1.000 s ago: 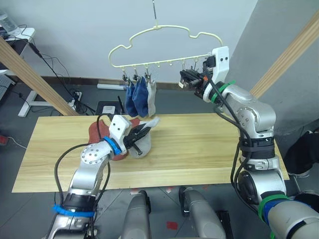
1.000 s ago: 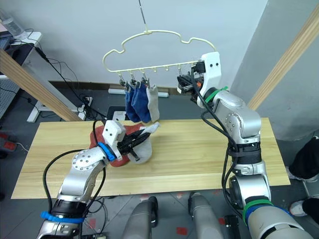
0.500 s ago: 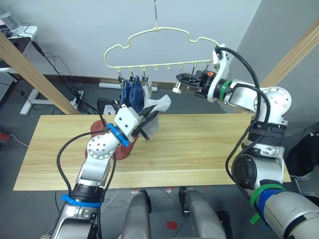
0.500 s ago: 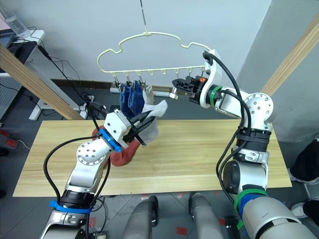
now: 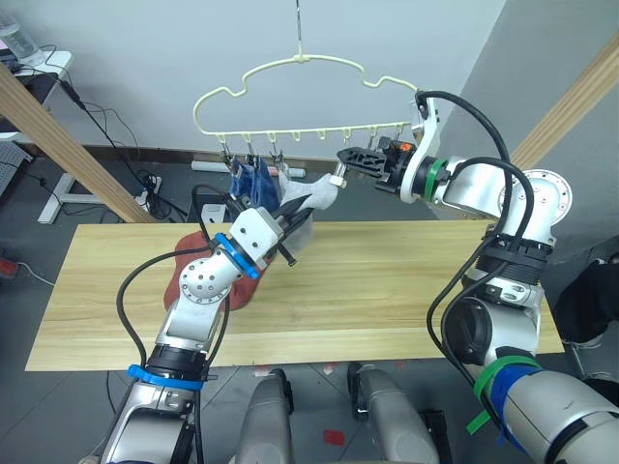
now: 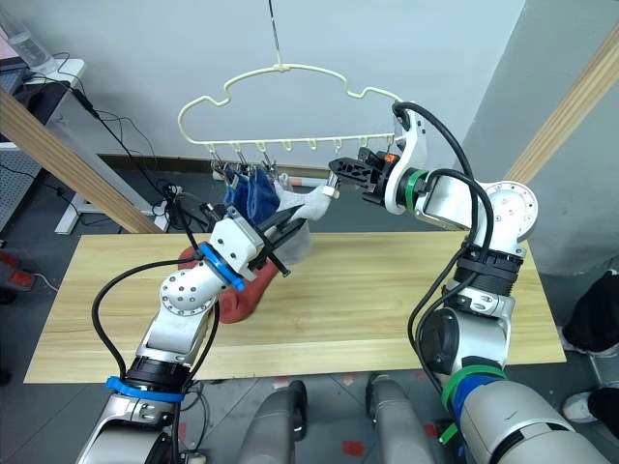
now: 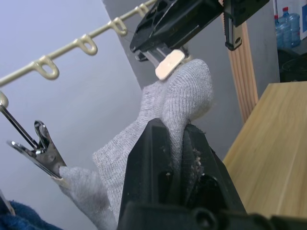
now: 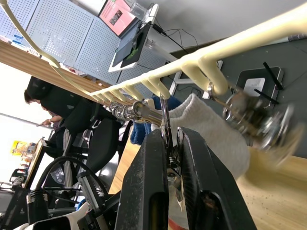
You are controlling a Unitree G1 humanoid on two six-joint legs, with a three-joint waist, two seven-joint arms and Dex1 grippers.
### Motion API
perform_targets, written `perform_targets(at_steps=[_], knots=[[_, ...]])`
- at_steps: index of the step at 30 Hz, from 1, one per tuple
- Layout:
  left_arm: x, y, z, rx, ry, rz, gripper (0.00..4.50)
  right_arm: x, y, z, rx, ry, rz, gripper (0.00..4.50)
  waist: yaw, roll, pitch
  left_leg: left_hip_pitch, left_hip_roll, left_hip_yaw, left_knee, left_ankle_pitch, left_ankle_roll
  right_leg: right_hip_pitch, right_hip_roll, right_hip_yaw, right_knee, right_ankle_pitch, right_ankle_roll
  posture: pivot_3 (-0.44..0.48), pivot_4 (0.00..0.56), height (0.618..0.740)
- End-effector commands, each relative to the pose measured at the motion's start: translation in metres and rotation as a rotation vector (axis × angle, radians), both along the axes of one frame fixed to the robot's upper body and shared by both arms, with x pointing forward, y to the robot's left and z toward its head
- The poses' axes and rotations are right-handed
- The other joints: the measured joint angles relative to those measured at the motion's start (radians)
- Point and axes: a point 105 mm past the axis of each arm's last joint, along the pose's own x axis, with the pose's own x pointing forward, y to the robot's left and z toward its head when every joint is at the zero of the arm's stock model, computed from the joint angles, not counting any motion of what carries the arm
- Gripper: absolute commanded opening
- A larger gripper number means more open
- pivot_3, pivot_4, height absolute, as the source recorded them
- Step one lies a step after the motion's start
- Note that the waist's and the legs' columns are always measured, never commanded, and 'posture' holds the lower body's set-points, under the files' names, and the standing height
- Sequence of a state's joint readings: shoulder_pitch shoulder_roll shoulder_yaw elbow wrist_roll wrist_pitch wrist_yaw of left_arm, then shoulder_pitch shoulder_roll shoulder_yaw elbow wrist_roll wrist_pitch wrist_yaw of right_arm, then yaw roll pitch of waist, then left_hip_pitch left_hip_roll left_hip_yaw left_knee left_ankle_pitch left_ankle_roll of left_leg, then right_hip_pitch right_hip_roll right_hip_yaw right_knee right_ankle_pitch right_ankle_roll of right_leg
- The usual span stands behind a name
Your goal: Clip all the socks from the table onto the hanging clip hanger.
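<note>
Left pincer (image 5: pixel 290 220) is clamped on a grey sock (image 5: pixel 311 198), lifted off the bench (image 5: pixel 406 280) and held up just under the hanger (image 5: pixel 300 97). The sock's long axis slants up from that pincer toward the right pincer (image 5: pixel 340 166), its free end touching the pale tip of a clip (image 7: pixel 169 63) there. The right pincer is pressed together on that metal clip, below the hanger's bar and toward its middle, and looks to be squeezing it so its mouth can take fabric; whether the mouth is truly parted I cannot tell.

The coming move turns on that small gap: the sock's end lies right at the clip, so the left arm probably needs only a short push up and across into the mouth before the right lets go.

Blue socks (image 5: pixel 253 180) and another grey one already hang at the hanger's left end. Red socks (image 5: pixel 234 294) lie on the bench under the left arm.
</note>
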State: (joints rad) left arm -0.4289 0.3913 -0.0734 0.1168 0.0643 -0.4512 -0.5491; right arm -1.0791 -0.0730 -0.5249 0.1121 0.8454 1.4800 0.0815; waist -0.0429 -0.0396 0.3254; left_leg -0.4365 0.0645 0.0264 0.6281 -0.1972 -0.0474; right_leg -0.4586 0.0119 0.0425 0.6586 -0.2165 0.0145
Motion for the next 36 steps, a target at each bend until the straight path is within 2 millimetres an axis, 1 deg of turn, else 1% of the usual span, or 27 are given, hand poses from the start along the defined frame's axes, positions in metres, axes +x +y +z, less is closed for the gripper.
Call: perform_targets(at_steps=[1, 11, 18, 23, 28, 29, 30, 31, 32, 33, 34, 35, 36], knots=[[-0.004, -0.001, 0.011, -0.002, -0.068, -0.002, 0.37, -0.003, 0.000, 0.003, -0.013, -0.011, 0.001, 0.06, 0.000, 0.000, 0.000, 0.000, 0.000, 0.000, 0.000, 0.000, 0.000, 0.000, 0.000, 0.000, 0.000, 0.000, 0.000, -0.063, 0.322, 0.740], [-0.003, -0.005, 0.009, 0.008, -0.088, -0.006, 0.37, -0.006, 0.008, 0.007, 0.025, 0.015, 0.029, 0.06, 0.000, 0.000, 0.000, 0.000, 0.000, 0.000, 0.000, 0.000, 0.000, 0.000, 0.000, 0.000, 0.000, 0.000, 0.000, -0.059, 0.318, 0.740], [-0.003, -0.009, 0.010, 0.005, -0.090, -0.014, 0.37, -0.009, 0.010, 0.005, 0.027, 0.021, 0.042, 0.06, -0.001, 0.000, 0.000, 0.000, 0.000, 0.000, 0.000, 0.000, 0.000, 0.000, 0.000, 0.000, 0.000, 0.000, 0.000, -0.055, 0.316, 0.740], [-0.003, -0.009, 0.010, 0.003, -0.087, -0.017, 0.34, -0.010, 0.011, 0.003, 0.019, 0.011, 0.037, 1.81, -0.002, 0.000, 0.000, 0.000, 0.000, 0.000, 0.000, 0.000, 0.000, 0.000, 0.000, 0.000, 0.000, 0.000, 0.000, -0.055, 0.313, 0.740], [-0.002, -0.011, 0.006, -0.005, -0.043, -0.024, 0.34, -0.013, 0.008, 0.002, 0.015, -0.007, 0.042, 3.58, -0.005, 0.000, 0.000, -0.001, 0.000, 0.000, 0.000, 0.000, 0.000, 0.000, 0.000, 0.000, 0.000, 0.000, 0.000, -0.066, 0.316, 0.740], [0.000, -0.013, 0.005, -0.019, -0.017, -0.028, 0.34, -0.014, -0.001, 0.003, 0.009, -0.019, 0.024, 3.98, -0.005, 0.000, 0.000, -0.001, 0.000, 0.000, 0.000, 0.000, 0.000, 0.000, 0.000, 0.000, 0.000, 0.000, 0.000, -0.066, 0.316, 0.740], [0.002, -0.014, 0.004, -0.030, 0.002, -0.031, 0.34, -0.014, -0.008, 0.003, 0.005, -0.027, 0.010, 4.26, -0.004, 0.000, 0.000, -0.001, 0.000, 0.000, 0.000, 0.000, 0.000, 0.000, 0.000, 0.000, 0.000, 0.000, 0.000, -0.066, 0.316, 0.740], [0.002, -0.015, 0.004, -0.037, 0.016, -0.033, 0.34, -0.015, -0.012, 0.003, 0.001, -0.034, 0.002, 4.47, -0.002, 0.000, 0.000, -0.001, 0.000, -0.001, 0.000, 0.000, 0.000, 0.000, 0.000, -0.001, 0.000, 0.000, 0.000, -0.072, 0.318, 0.740], [0.006, -0.016, 0.003, -0.055, 0.049, -0.031, 0.34, -0.018, -0.027, 0.000, -0.052, -0.073, -0.035, 4.47, -0.001, 0.000, 0.000, -0.001, 0.000, -0.001, 0.000, 0.000, 0.000, 0.000, 0.000, -0.001, -0.001, 0.000, 0.000, -0.080, 0.320, 0.740], [0.009, -0.016, 0.001, -0.065, 0.075, -0.023, 0.54, -0.023, -0.039, -0.003, -0.126, -0.121, -0.056, 4.49, 0.003, 0.000, 0.000, -0.002, 0.000, -0.001, 0.000, 0.000, 0.000, 0.000, 0.000, -0.001, -0.001, 0.000, 0.000, -0.086, 0.321, 0.740], [0.012, -0.016, 0.001, -0.072, 0.094, -0.017, 0.75, -0.028, -0.045, -0.006, -0.182, -0.154, -0.062, 4.50, 0.007, 0.000, 0.000, -0.002, -0.001, -0.001, 0.000, 0.000, 0.000, 0.000, -0.001, -0.002, -0.002, 0.000, 0.000, -0.086, 0.321, 0.740], [0.013, -0.016, 0.000, -0.075, 0.106, -0.013, 0.89, -0.031, -0.048, -0.009, -0.217, -0.176, -0.059, 4.50, 0.007, 0.000, 0.000, -0.003, -0.001, -0.002, 0.000, 0.000, 0.000, 0.000, -0.001, -0.002, -0.003, 0.000, 0.000, -0.092, 0.323, 0.740], [0.014, -0.016, 0.000, -0.091, 0.132, -0.020, 1.20, -0.033, -0.053, -0.011, -0.260, -0.211, -0.081, 4.50, 0.004, 0.000, 0.000, -0.004, -0.001, -0.001, 0.000, 0.000, 0.001, -0.001, -0.001, -0.001, -0.004, 0.000, 0.001, -0.098, 0.324, 0.740]])
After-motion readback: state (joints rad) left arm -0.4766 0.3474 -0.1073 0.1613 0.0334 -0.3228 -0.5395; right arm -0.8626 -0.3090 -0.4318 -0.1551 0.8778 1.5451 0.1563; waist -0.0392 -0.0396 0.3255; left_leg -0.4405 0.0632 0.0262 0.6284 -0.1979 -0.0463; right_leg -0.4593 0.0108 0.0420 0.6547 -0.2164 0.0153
